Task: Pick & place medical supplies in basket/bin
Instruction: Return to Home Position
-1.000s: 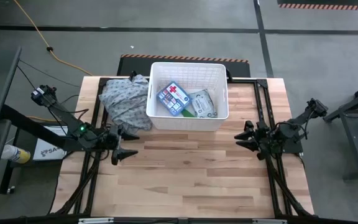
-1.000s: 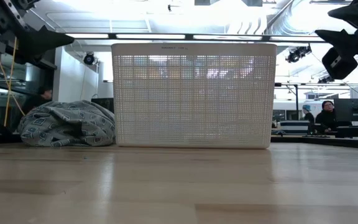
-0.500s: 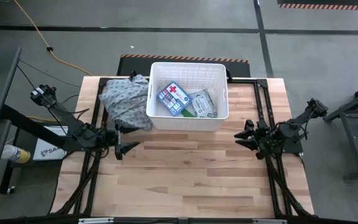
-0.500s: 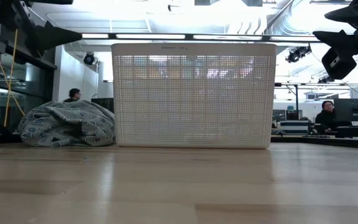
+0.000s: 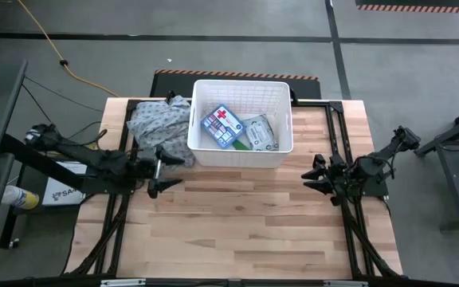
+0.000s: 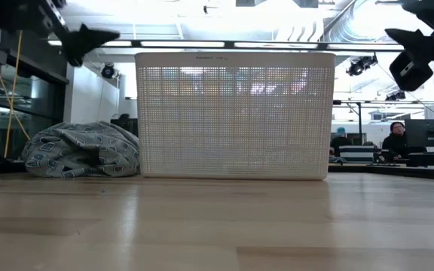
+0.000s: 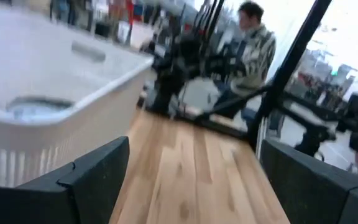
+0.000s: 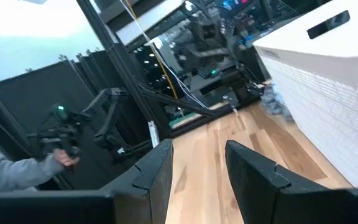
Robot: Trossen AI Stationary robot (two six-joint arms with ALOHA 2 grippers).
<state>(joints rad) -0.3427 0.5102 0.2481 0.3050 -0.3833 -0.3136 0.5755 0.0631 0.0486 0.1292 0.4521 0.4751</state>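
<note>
- At 9 o'clock on the pale wooden bench (image 5: 245, 231), the left end effector (image 5: 166, 171) hangs with its two dark fingers spread wide. Nothing is between them, and it sits near the basket's near-left corner.
- Around 10 o'clock lies one grey-blue patterned cloth heap (image 5: 154, 127), pressed against the basket's left wall. It is no part of the job.
- At 12 o'clock stands one large white rectangular plastic basket with perforated walls (image 5: 241, 155). It looks light and stiff with a little flex, so the rim or the handle slot would be the place to hold it.
- In its left half lies one blue flat first-aid box with a white label and red cross (image 5: 221, 126), turned at an angle. I judge it rigid and fairly light, best gripped across its narrow sides because the broad face offers no purchase.
- Touching the box on its right is one grey-white soft packet (image 5: 260, 133). It is probably limp and slick and would sag when lifted, so a firm pinch on an edge suits it.
- A green sliver shows between the two, and any other small items cannot be counted.
- At 3 o'clock the right end effector (image 5: 309, 178) waits with its fingers parted and empty, clear of the basket.
</note>
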